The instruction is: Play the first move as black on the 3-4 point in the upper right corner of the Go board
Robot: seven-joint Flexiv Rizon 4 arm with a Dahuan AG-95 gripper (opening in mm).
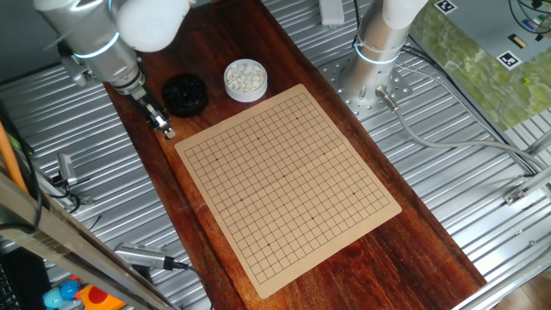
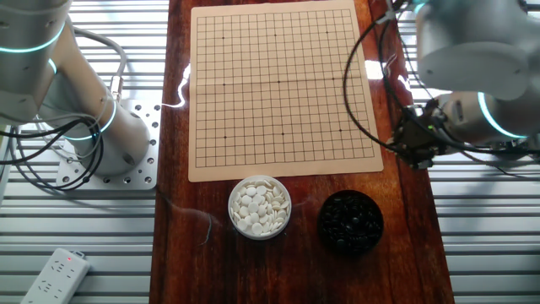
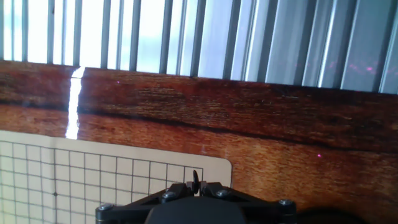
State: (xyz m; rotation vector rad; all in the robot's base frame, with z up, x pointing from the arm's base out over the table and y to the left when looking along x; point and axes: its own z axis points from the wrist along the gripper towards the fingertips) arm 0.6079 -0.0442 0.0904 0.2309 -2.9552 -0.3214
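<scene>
My gripper (image 1: 167,129) hangs just off the far-left corner of the tan Go board (image 1: 288,181), beside the bowl of black stones (image 1: 184,95). In the hand view the fingertips (image 3: 195,186) are closed on a small black stone (image 3: 195,178), seen edge-on, above the board's corner (image 3: 211,168). In the other fixed view the gripper (image 2: 418,154) sits over the wood right of the board (image 2: 278,84), above the black bowl (image 2: 350,221). No stones lie on the board.
A bowl of white stones (image 1: 245,79) stands next to the black bowl; it also shows in the other fixed view (image 2: 260,207). The dark wooden table (image 1: 379,250) carries the board. A second arm's base (image 1: 379,52) stands at the back right. Ribbed metal surrounds the table.
</scene>
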